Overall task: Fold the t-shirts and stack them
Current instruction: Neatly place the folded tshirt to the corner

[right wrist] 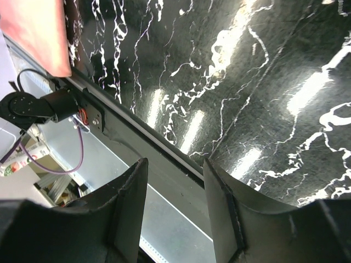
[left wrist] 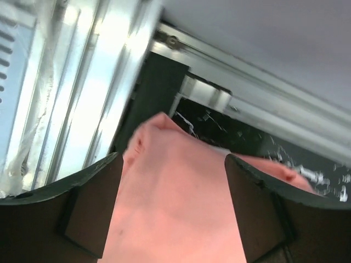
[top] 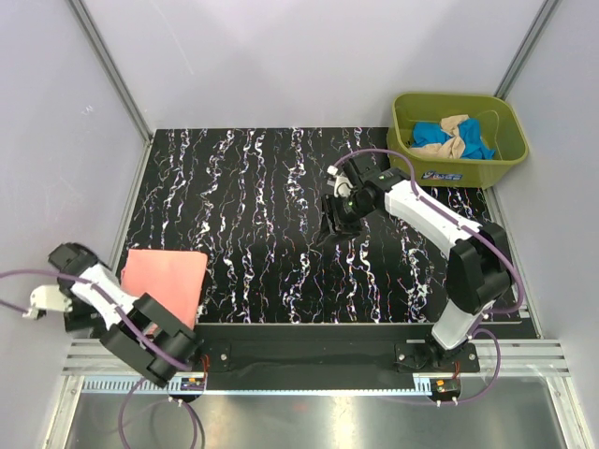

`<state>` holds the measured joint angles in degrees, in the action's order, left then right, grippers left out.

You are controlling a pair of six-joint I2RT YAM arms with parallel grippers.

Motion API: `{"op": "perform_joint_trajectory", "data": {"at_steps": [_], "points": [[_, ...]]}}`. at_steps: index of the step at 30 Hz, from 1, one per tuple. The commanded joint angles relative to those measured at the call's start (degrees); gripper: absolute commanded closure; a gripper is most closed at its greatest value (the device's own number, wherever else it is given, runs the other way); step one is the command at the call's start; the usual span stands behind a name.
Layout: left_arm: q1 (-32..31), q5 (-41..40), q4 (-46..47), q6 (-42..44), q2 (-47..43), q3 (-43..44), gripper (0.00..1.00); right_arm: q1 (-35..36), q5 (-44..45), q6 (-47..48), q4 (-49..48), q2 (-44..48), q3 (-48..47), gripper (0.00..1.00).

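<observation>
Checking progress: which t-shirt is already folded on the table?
The salmon-pink t-shirt, a flat rectangle at the near-left of the table; the blue t-shirt and beige t-shirt lie crumpled in the green tub.

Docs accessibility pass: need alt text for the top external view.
A folded salmon-pink t-shirt lies at the near-left of a black marbled table, beside the left arm. The right claw hangs open over the table's middle, holding nothing. An olive-green tub at the far right holds blue cloth and beige cloth.
</observation>
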<state>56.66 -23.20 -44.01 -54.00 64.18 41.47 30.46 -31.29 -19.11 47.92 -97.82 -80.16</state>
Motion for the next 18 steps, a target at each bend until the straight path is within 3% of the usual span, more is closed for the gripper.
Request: {"op": "perform_joint_trajectory", "data": {"at_steps": [1,2,3,7,11,18], "points": [[-8.8,-5.2,-4.1,-0.7,-1.5,4.5,0.26,1.4,-2.4,-0.1,-0.5,-0.3,-1.2,0.48],[-11.5,-4.1,-3.7,-0.9,-2.4,4.9,0.42,1.4,-2.5,-0.1,-0.6,-0.3,-1.1,0.48],[-17.3,-3.7,-2.9,-0.9,-2.8,4.8,0.5,1.4,-2.5,-0.1,-0.8,-0.4,-1.1,0.48],[-28.9,-1.7,-0.3,-4.9,-2.7,2.5,0.74,1.4,-2.0,0.0,-0.4,-0.6,-2.6,0.48],[-34.9,-0.8,1.4,-4.6,4.8,1.7,0.74,1.4,-1.1,0.2,-0.5,0.2,-2.3,0.48],[-35.1,0.0,9.0,1.0,14.5,1.7,0.76,1.4,0.9,1.1,0.7,1.9,-2.0,0.47]]}}
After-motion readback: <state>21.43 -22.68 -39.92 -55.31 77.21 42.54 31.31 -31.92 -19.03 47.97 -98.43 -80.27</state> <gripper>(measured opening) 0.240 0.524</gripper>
